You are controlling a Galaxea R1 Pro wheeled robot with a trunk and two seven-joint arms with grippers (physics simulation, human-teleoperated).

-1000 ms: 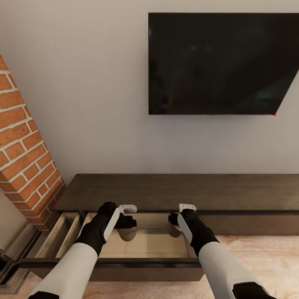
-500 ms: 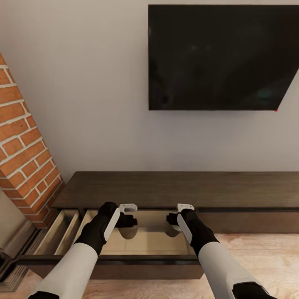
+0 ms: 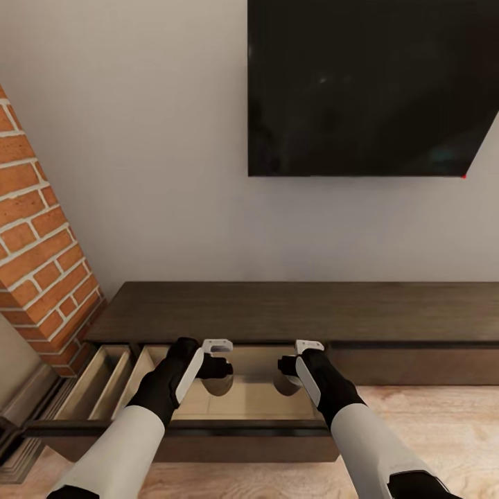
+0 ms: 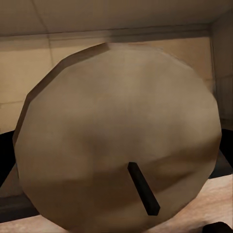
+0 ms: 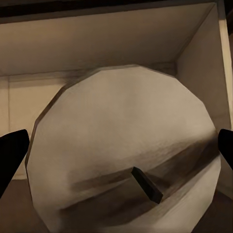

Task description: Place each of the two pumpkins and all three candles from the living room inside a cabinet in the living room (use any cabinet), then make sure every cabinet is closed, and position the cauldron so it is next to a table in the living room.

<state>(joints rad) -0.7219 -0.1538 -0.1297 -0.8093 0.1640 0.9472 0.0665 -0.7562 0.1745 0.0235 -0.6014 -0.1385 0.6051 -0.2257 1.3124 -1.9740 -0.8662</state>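
The cabinet (image 3: 305,312), a long low dark-brown unit, stands against the wall with a pale-wood drawer (image 3: 256,405) pulled open below both arms. My left gripper (image 3: 215,368) is shut on a grey-beige candle (image 3: 220,386) over the drawer's left half. My right gripper (image 3: 286,366) is shut on a second candle (image 3: 282,385) over the right half. The left wrist view looks straight onto its candle's pale top (image 4: 121,136) and dark wick. In the right wrist view the candle (image 5: 126,145) sits between dark fingertips (image 5: 10,155), with the drawer's inside (image 5: 97,43) behind it. Pumpkins, cauldron and table are out of view.
Left of this drawer a second, narrower drawer (image 3: 93,388) also stands open. A brick fireplace (image 3: 41,256) rises at the far left, close to the cabinet's end. A black television (image 3: 367,90) hangs on the wall above. Light wood floor (image 3: 443,430) lies to the right.
The whole picture has shifted, so the camera has moved. Relative to the drawer, both grippers with their candles now sit a little further in over its pale floor.
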